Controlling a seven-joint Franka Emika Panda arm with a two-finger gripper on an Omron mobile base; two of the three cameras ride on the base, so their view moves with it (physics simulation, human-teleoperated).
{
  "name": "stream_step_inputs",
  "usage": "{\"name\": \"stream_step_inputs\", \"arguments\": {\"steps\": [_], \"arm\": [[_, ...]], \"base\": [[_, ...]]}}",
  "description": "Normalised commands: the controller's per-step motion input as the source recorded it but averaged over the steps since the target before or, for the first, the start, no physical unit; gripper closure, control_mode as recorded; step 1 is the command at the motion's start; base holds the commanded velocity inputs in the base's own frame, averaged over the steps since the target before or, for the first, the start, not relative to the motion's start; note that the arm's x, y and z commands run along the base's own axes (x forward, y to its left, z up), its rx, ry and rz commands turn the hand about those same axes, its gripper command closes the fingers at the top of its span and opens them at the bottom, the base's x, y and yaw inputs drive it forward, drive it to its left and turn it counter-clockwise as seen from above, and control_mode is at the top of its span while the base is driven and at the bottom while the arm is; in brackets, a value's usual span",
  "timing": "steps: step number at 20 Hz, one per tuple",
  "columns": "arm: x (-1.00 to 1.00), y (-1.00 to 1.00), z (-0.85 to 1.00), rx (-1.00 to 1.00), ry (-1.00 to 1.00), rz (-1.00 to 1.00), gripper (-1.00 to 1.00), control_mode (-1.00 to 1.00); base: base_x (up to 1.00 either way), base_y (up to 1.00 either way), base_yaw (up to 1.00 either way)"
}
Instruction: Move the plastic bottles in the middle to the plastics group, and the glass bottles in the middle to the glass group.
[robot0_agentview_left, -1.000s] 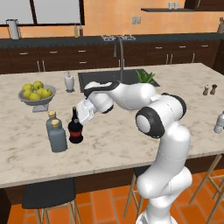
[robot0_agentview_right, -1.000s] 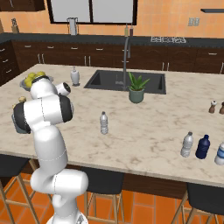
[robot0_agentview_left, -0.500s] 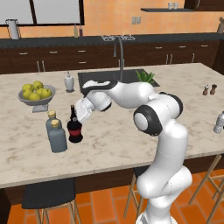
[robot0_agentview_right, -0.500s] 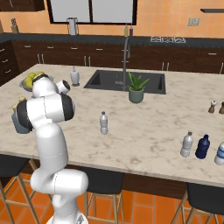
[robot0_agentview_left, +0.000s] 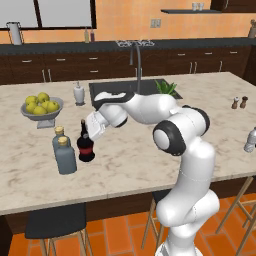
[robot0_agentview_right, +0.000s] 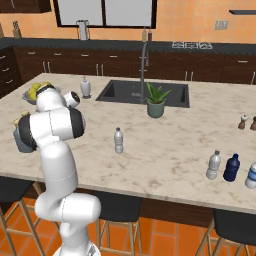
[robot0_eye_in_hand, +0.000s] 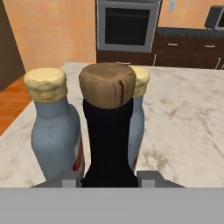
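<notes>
Dark glass bottle (robot0_agentview_left: 85, 146) upright beside two grey-blue corked bottles (robot0_agentview_left: 63, 151); pale plastic bottle (robot0_agentview_right: 118, 140) upright mid-counter.

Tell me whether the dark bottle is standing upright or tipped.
Upright. The dark bottle stands on its base on the counter beside two cork-topped bottles, neck pointing up.

Orange walls (robot0_agentview_left: 125, 15), dark cabinets (robot0_agentview_right: 210, 65), a marble island (robot0_agentview_right: 165, 150), terracotta floor (robot0_agentview_left: 115, 235).
</notes>
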Motion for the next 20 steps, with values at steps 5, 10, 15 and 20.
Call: {"name": "stream_step_inputs", "arguments": {"steps": [5, 10, 15, 20], "arm": [[-0.05, 0.00, 0.00, 0.00, 0.00, 0.00, 1.00, -1.00], [0.00, 0.00, 0.00, 0.00, 0.00, 0.00, -1.00, -1.00], [0.00, 0.00, 0.00, 0.00, 0.00, 0.00, -1.00, -1.00], [-0.01, -0.03, 0.00, 0.00, 0.00, 0.00, -1.00, -1.00]], "base": [[0.00, 0.00, 0.00], [0.00, 0.00, 0.00], [0.00, 0.00, 0.00], [0.00, 0.00, 0.00]]}}
